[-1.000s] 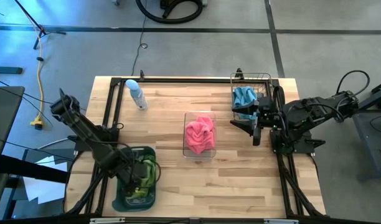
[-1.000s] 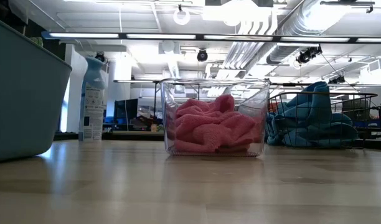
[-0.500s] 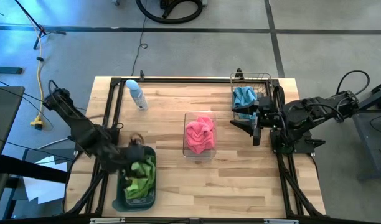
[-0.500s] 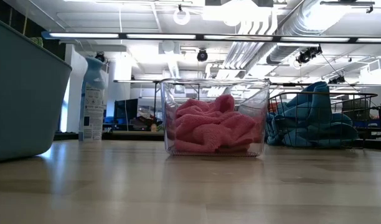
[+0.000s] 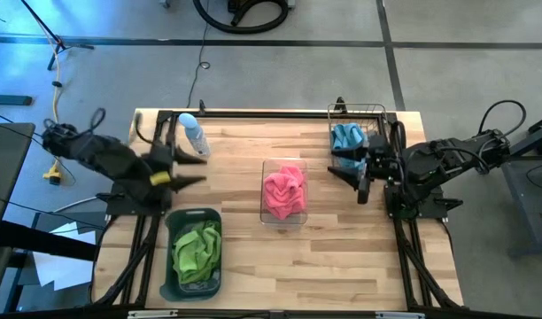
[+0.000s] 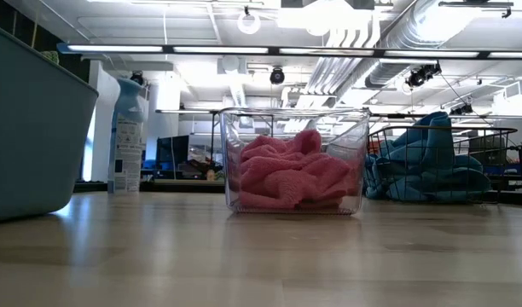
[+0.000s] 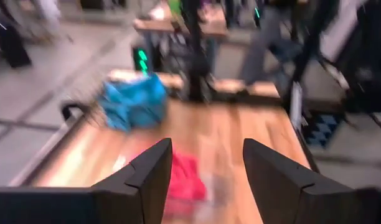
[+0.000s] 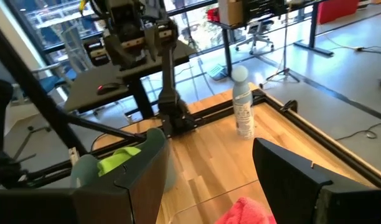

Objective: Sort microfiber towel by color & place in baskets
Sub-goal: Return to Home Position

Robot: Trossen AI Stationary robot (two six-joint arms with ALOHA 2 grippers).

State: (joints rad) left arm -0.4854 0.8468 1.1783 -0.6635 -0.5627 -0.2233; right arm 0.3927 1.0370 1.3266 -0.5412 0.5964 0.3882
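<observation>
Lime-green towels (image 5: 197, 250): likely soft, light; lay in grey tub (image 5: 193, 213) near left gripper (image 5: 189, 171)
Left gripper: was open, empty
Right gripper (image 5: 340, 167): was open, empty
Grasp: pinch raised fold

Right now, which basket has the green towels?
The dark tub by the left arm holds the lime green towels. The clear bin mid-table has pink ones; the wire basket by the right arm has blue.
</observation>
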